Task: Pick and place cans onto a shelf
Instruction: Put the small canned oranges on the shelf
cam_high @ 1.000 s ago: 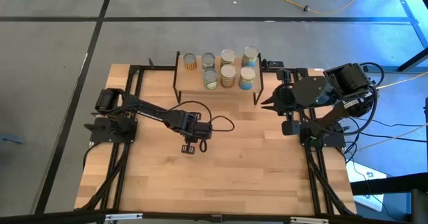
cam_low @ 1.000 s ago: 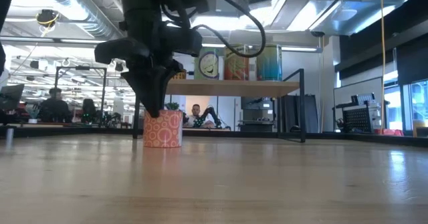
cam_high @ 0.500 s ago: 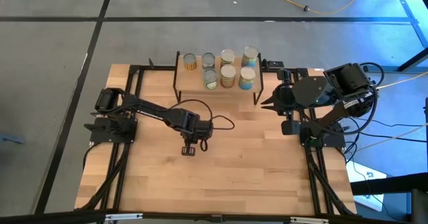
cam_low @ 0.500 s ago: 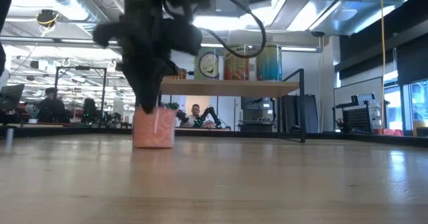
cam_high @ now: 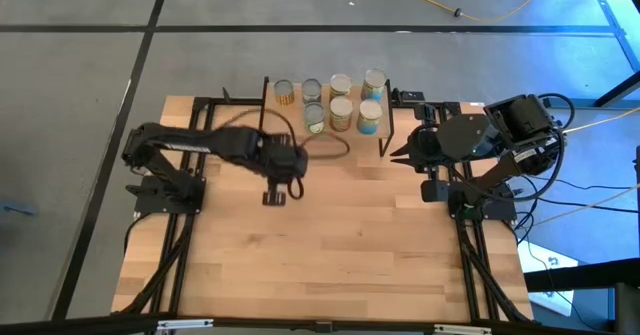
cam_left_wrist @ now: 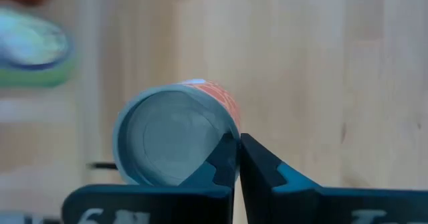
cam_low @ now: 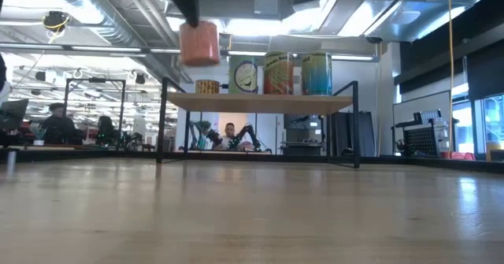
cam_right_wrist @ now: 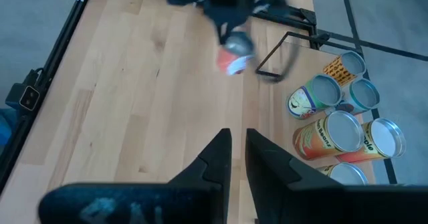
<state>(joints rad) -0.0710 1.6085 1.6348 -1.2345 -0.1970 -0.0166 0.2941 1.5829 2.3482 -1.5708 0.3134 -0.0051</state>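
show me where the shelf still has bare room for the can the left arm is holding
The shelf is bare along its front-left plank, in front of the yellow can. The right half is crowded with cans. The left gripper holds the orange can above the table.

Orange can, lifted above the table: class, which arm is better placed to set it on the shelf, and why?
The left. Its pincer already holds the orange can raised above the level of the shelf top. The right pincer waits empty beside the shelf's end.
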